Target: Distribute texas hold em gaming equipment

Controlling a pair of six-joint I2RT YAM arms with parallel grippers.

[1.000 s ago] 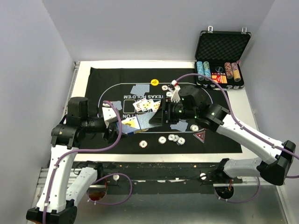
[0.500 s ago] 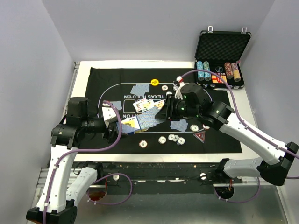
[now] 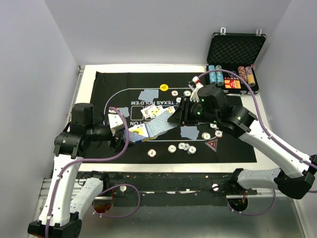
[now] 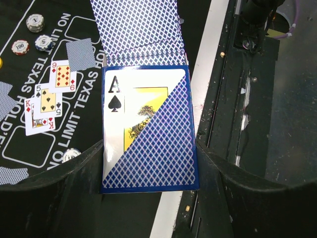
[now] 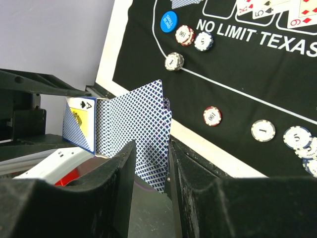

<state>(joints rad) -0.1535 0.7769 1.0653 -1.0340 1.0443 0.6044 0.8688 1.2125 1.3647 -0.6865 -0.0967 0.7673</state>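
Note:
My left gripper (image 4: 148, 171) is shut on a blue card box (image 4: 148, 129) with an ace of spades on its face; the box (image 3: 138, 133) hangs over the mat's near left part. Blue-backed playing cards (image 4: 138, 25) stick out of the box's open end. My right gripper (image 5: 151, 158) is shut on these cards (image 5: 143, 129), just right of the box (image 5: 81, 124), and in the top view it (image 3: 172, 119) holds them (image 3: 159, 126) above the mat. Striped chips (image 3: 183, 147), face-up cards (image 3: 156, 111), a yellow button (image 3: 164, 88), a blue button (image 5: 168, 21) and a red triangular marker (image 3: 212, 145) lie on the mat.
The black felt mat (image 3: 114, 82) covers most of the white table. The open metal case (image 3: 235, 49) with rows of chips (image 3: 216, 75) stands at the back right. Face-down cards (image 3: 146, 94) lie on the mat, and more (image 3: 188, 132) lie under my right arm.
My right gripper has closed on the cards and drawn back to the right, sliding them partly out of the box. The left arm has stayed still.

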